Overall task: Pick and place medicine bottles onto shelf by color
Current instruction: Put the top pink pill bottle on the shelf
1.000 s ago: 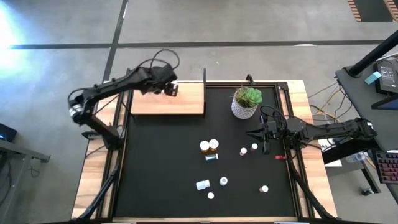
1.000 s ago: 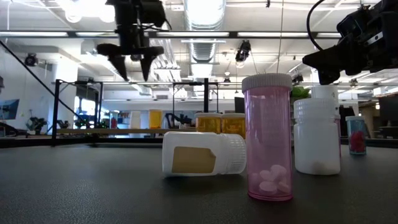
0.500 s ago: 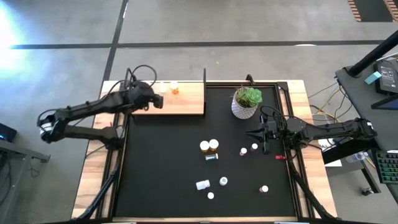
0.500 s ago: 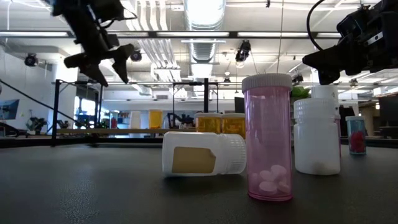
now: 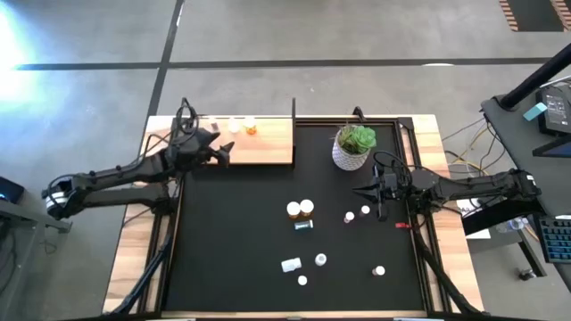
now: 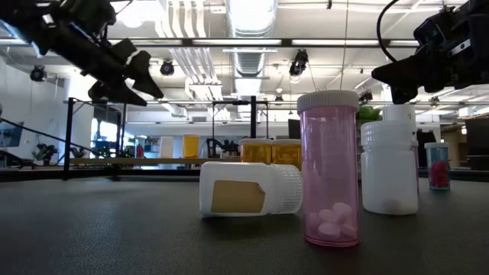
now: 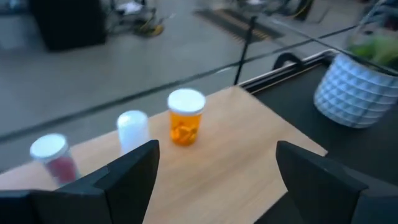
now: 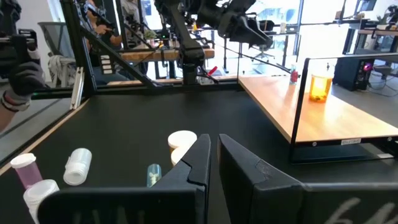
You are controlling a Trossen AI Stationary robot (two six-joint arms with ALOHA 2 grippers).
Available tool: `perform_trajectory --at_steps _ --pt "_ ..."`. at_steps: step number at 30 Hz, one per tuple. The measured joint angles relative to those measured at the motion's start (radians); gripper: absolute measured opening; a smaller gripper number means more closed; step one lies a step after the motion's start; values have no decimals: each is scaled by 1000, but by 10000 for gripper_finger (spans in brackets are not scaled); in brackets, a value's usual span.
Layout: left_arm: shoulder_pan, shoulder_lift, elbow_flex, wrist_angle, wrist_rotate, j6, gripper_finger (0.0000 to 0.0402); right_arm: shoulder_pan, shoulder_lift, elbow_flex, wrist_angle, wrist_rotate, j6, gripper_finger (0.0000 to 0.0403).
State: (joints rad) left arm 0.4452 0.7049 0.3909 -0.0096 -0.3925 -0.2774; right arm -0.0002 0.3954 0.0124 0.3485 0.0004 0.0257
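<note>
Black matting covers most of the desk (image 5: 143,259); beyond it lies an industrial room with bright ceiling lights. Left claw (image 5: 219,153) hangs spread and empty over the near edge of the shelf (image 5: 268,147), where three medicine bottles (image 7: 185,116) stand just ahead of it. Its likely next step is a fresh pickup: swing back to the loose bottles (image 5: 300,209) on the mat, centre one between the fingers, descend straight. Right claw (image 5: 378,197) waits pressed together near the plant pot (image 5: 353,147). No label writing is legible.

Dark jointed arms, looping black cables
</note>
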Motion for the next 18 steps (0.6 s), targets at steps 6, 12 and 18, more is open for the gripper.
perform_trajectory --at_steps 6,12,18 --pt "-17 -110 -148 209 57 102 306 0 0 0 0 0 0 22" --pt "-40 -216 -297 429 101 223 305 0 0 0 0 0 0 22" --pt "-47 -293 -382 524 108 265 305 0 0 0 0 0 0 22"
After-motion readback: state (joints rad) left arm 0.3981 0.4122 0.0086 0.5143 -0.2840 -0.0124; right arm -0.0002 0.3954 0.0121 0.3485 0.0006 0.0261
